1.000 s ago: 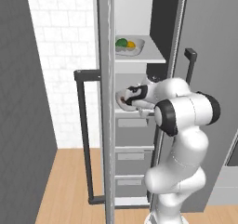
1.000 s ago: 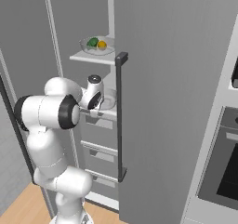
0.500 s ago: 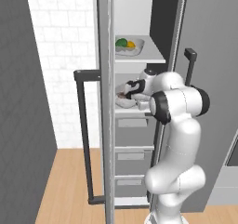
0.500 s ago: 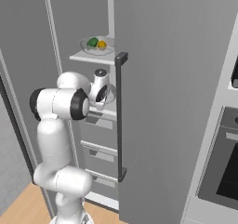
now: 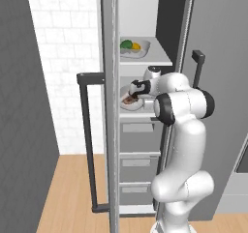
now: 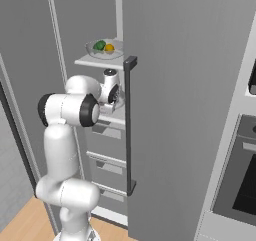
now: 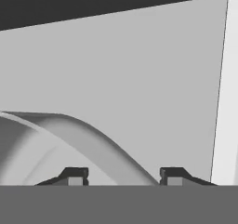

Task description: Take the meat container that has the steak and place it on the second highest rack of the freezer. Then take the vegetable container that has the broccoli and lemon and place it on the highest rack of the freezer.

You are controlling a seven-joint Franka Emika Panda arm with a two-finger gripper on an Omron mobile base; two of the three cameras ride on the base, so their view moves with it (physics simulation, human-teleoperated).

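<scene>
The meat container [image 5: 127,98] with the steak [image 5: 129,102] rests on the second highest rack [image 5: 139,112] of the freezer [image 6: 190,85]. My gripper [image 5: 132,88] hangs over its right rim. In the hand view my gripper [image 7: 123,176] is open, its fingertips [image 7: 74,174] spread, with the container's grey rim [image 7: 93,139] running loosely between them. The vegetable container [image 5: 135,49] with the broccoli [image 5: 126,44] and the lemon [image 5: 137,46] stands on the highest rack [image 5: 161,61]. From the right I see the same vegetable container [image 6: 105,49], and my gripper [image 6: 116,96] is half hidden behind the door edge.
The open left door with its dark bar handle [image 5: 87,140] stands left of the shelves. The right door's handle [image 6: 131,125] runs close beside my hand. Grey drawers [image 5: 138,145] lie below the racks. A black-glass oven [image 6: 240,185] sits at the far right.
My jaws have gone from shut on the meat container's rim to spread apart. The arm's elbow has risen and straightened. The container lies on the rack.
</scene>
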